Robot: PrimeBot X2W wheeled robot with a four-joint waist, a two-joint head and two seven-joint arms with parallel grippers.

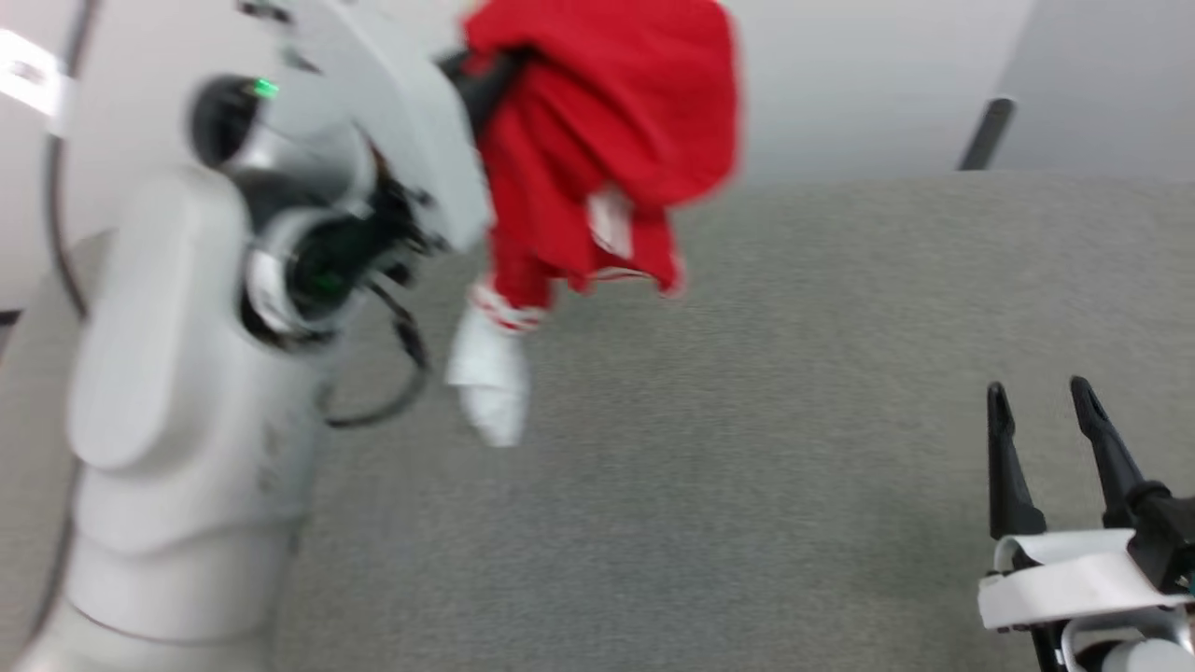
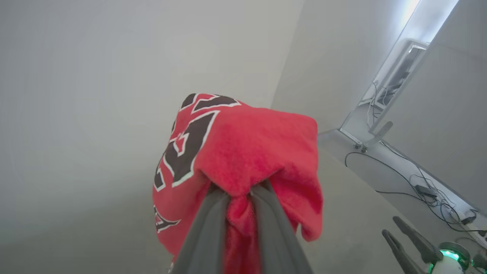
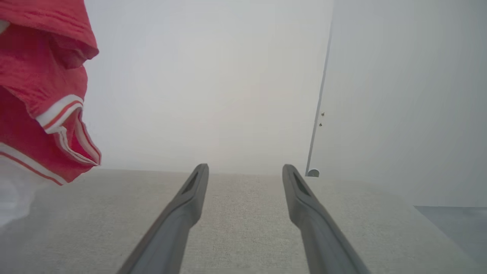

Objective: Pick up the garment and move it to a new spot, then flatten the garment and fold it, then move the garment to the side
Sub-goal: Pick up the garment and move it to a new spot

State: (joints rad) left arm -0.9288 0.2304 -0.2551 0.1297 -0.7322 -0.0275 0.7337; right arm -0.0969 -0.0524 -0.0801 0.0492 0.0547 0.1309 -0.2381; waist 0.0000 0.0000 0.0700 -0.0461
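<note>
1. The left gripper (image 2: 239,186) is pinched narrow on a bunched fold of the garment (image 1: 607,140). Red cloth is squeezed between its two fingers and draped over their tips.
2. The garment hangs as a crumpled bundle above the far left part of the grey work surface (image 1: 794,485). Its black number (image 2: 186,148) faces outward on one flank. A white sleeve (image 1: 490,383) dangles lowest, nearest the surface, and I cannot tell whether its tip brushes the surface.
3. The right gripper (image 1: 1039,390) stands wide and empty, well above the near right part of the surface and well apart from the garment.
4. This looks like the carry to a new spot. Flattening and folding are not yet begun.
5. The hold is on one small gather of cloth, so a quick swing over the surface could pull the fold out and drop the bundle short.
6. The hanging sleeve may drag on the textured surface and end up tucked underneath, which would make flattening harder.
7. Cloth wrapped over the fingertips may cling when the jaws part, so the garment could lift off the surface again or land twisted.
</note>
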